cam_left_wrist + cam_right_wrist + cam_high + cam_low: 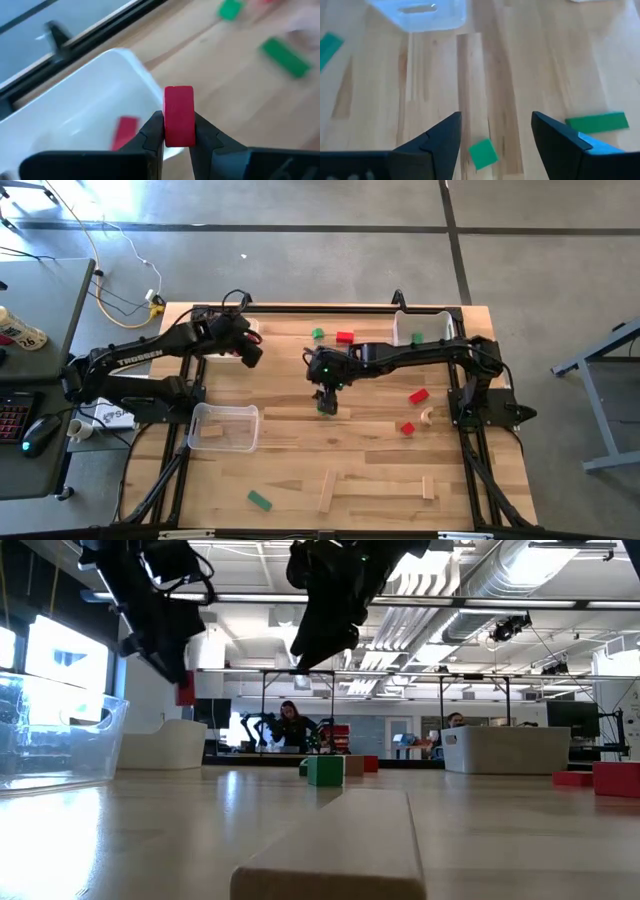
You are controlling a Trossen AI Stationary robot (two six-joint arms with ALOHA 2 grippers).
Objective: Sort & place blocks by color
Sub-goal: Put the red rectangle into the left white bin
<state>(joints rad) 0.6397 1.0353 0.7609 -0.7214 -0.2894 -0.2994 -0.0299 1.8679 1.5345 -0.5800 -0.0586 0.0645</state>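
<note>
My left gripper (179,117) is shut on a red block (179,107) over the near rim of a white bin (95,95) at the table's far left; another red block (125,131) lies inside that bin. My right gripper (495,125) hangs open above mid-table (326,400), fingers pointing down, with a green cube (482,153) on the wood below the gap and a green bar (596,122) beside it. Loose blocks lie about: green (318,333) and red (345,337) far, two red (418,395) (407,428) and a plain one (427,417) right. My left gripper pinches the red block (179,135) between its two fingertips, one on each opposite side face, and most of the block stands out beyond them. The block is lifted clear, above the white bin's rim; in the low view it shows below the fingers (185,690).
A clear plastic bin (225,426) sits near the left, with a plain block inside. A second white bin (420,328) stands at the far right. A green block (260,500) and two plain bars (327,490) (428,488) lie toward the near edge.
</note>
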